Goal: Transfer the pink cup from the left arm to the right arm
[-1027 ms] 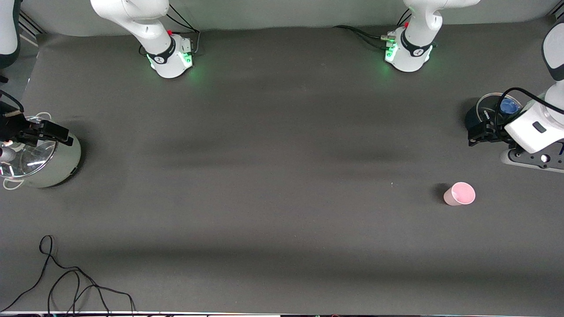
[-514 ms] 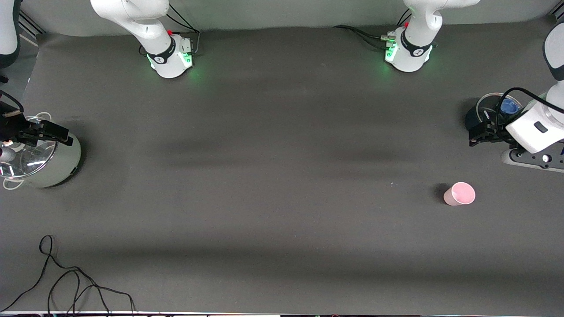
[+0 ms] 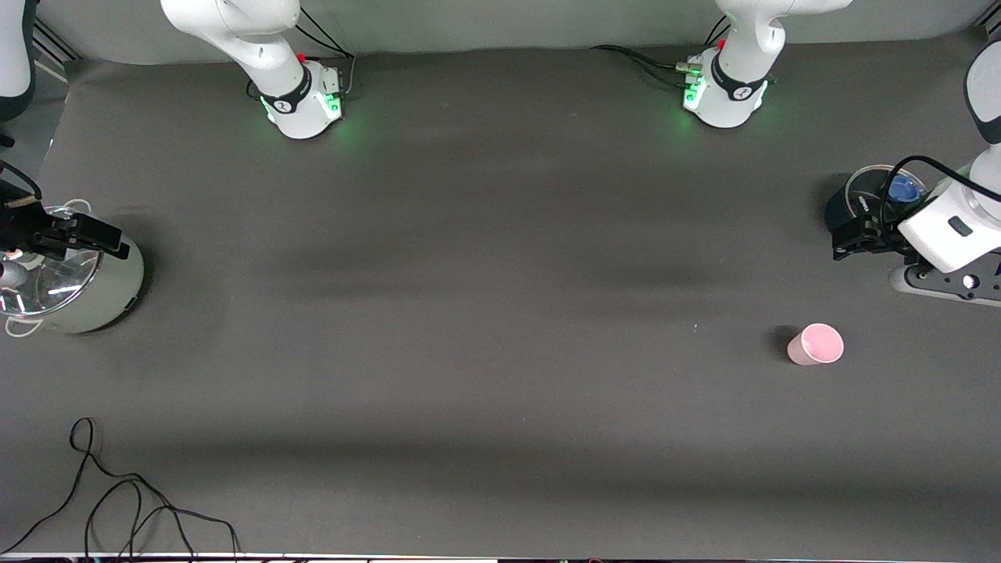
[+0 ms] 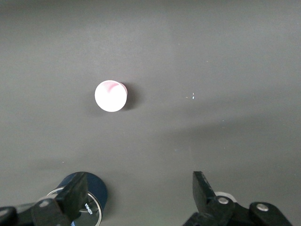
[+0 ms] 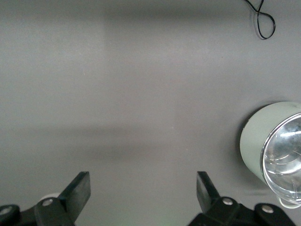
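The pink cup stands upright and alone on the dark surface toward the left arm's end, rim up, with nothing touching it, so it is free to be taken from above or from the side. The left end effector hangs over the dark pot with the blue-knobbed lid, well apart from the cup; in the left wrist view its fingers stand wide apart and hold nothing, and the cup shows out ahead of them, which looks like a line-up for the pickup. The right end effector waits over the pale pot with the glass lid at its own end of the surface, spread wide and empty, presumably until the cup is brought over. Against the earlier frames, only the left arm has shifted slightly; the cup, the pots and the right arm are unchanged.
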